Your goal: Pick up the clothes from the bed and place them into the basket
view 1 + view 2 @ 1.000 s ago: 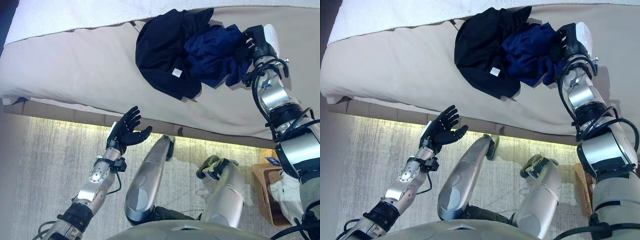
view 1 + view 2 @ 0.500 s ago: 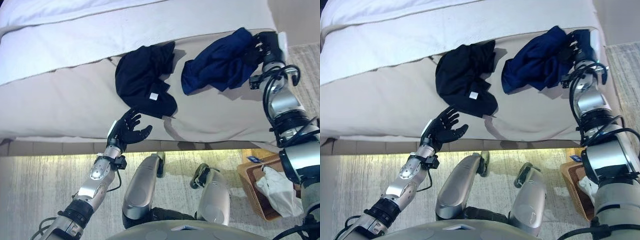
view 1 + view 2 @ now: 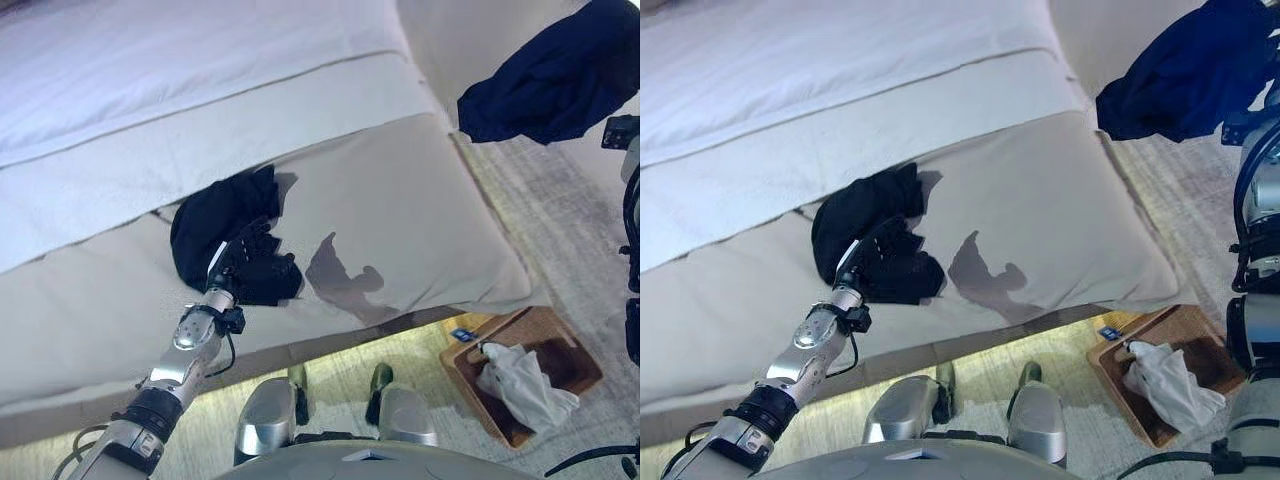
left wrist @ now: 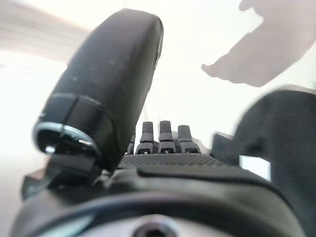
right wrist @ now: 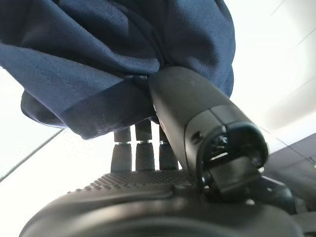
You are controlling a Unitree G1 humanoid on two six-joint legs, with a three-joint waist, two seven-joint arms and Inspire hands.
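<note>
Right wrist view: navy garment [image 5: 123,54] apparently pinched against fingers [image 5: 143,148].

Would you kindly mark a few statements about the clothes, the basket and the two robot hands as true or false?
1. The navy garment lies on the bed. False: it hangs in the air, gripped by the right robot hand.
2. The black garment is on the bed. True.
3. The basket is empty. False: it holds a white cloth.
4. The left robot hand is over the black garment, fingers open. True.
</note>
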